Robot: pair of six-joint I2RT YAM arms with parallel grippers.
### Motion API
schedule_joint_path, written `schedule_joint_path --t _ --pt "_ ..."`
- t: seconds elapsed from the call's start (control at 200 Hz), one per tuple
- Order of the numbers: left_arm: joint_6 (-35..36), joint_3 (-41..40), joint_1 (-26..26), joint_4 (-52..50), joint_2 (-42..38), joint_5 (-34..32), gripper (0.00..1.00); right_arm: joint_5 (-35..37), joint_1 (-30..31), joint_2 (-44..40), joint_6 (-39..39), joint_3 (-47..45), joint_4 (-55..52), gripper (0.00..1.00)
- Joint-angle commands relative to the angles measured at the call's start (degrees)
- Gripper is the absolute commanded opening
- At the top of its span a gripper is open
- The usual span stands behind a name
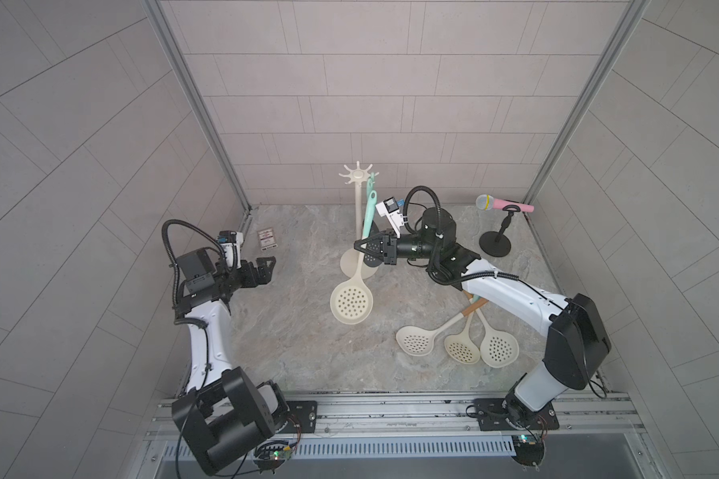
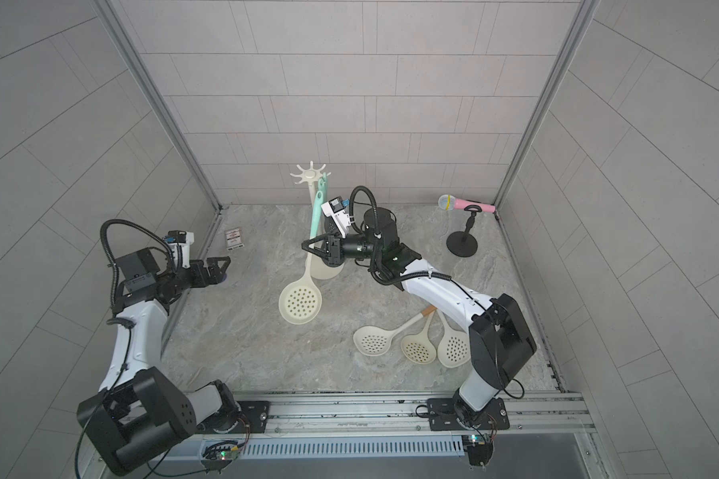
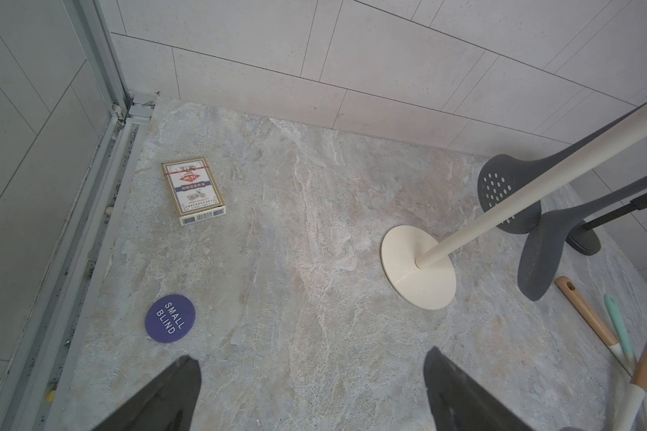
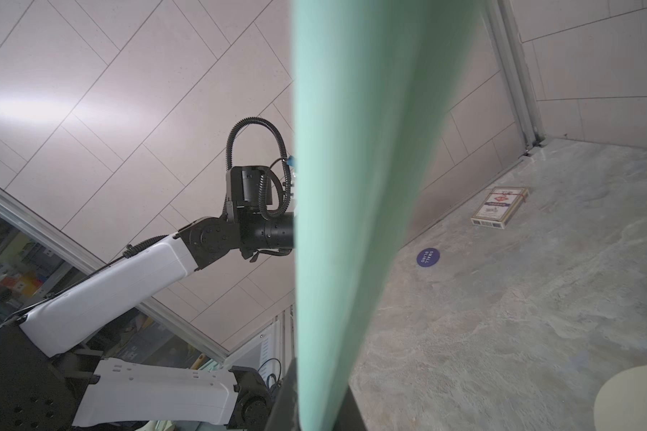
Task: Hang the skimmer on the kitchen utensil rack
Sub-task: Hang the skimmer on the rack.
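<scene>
Right claw (image 1: 362, 249) is holding the skimmer (image 1: 351, 305) upright beside the rack (image 1: 354, 177).

The right claw is clamping shut on the skimmer's handle near where mint meets cream. The holed cream head is hanging below the claw and the mint end is pointing up above it, so the long axis is running nearly upright. The rack's crown of hooks is sitting above the claw, just past the handle tip; no hook seems to be catching it yet, and the pole is passing close by the claw. The coming move, I judge, is turning on raising that tip onto a free hook. The left claw (image 1: 266, 269) is gaping wide and empty, well apart, so the right arm is nearer. Spare skimmers (image 1: 465, 344) are lying on the bench (image 1: 291, 331).
</scene>
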Motion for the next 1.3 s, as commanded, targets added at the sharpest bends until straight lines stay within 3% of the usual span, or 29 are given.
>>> schedule_joint_path --t 0.0,0.415,1.296 --pt "0.85 -0.62 0.53 0.19 -0.06 0.96 1.0 -3.23 0.16 1.92 3.4 2.54 6.24 0.0" --pt "1.07 -1.19 1.13 0.22 -0.39 2.67 1.0 -5.38 0.16 10.42 12.02 7.62 17.12 0.0" --pt "1.12 -1.72 1.52 0.58 -0.23 4.31 1.0 -2.67 -0.65 13.77 14.01 7.99 19.76 0.0"
